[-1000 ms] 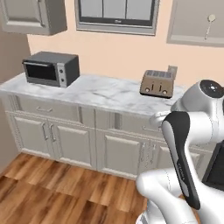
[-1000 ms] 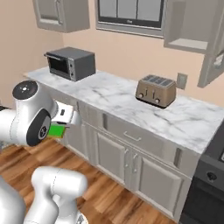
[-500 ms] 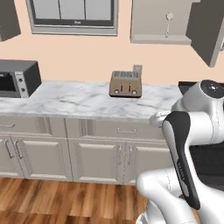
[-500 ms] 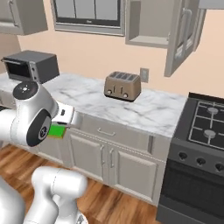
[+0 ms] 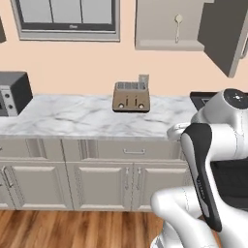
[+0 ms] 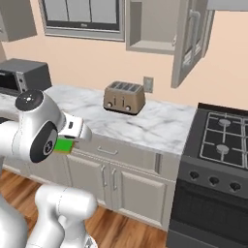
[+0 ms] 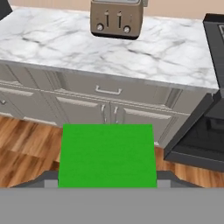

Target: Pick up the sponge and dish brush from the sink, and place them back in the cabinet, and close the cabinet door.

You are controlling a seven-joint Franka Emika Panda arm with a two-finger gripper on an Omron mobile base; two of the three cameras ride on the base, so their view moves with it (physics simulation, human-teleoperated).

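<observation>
While the arm stays folded close over the base, the gripper holds the sponge clamped between its fingers, the green face filling the lower hand view with its long axis running across the frame. From the right base view, going left to right: a toaster oven, the toaster on the white marble counter, the cabinet with the cabinet door swung open, then a black stove.

Sponge: matt bright green, finely grained face. Counter: polished white marble, grey-veined. Toaster: brushed bronze metal, soft sheen. Floor: glossy brown wood planks. Cabinet door: smooth matt grey-taupe, silver bar handle.
</observation>
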